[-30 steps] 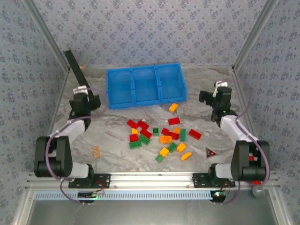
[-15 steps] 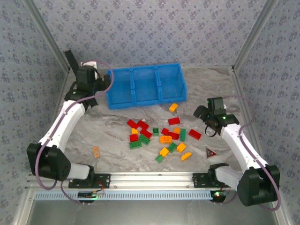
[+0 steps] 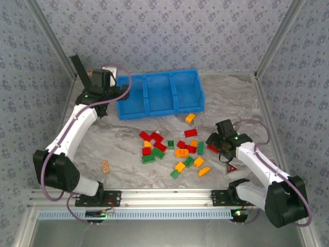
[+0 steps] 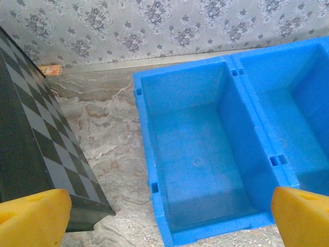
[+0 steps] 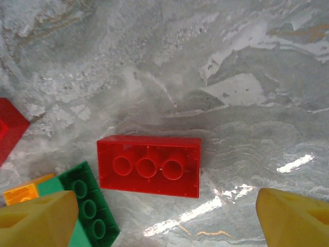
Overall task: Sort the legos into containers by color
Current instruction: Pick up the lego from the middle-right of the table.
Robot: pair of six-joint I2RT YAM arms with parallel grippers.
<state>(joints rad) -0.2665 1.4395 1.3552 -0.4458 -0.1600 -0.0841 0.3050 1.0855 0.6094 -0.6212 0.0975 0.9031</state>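
The legos lie where they lay a second ago, loose on the table in front of the blue bin; only the arms have moved. The right gripper has swung down from its folded pose over a red brick at the pile's right edge (hollow side up), jaws wide on either side of it, holding nothing. The left gripper has reached out above the bin's left compartment, jaws wide and empty. Counted: roughly eight red bricks, six green, seven orange-yellow; three compartments; one tan tile, one triangular sign, one chequered board.
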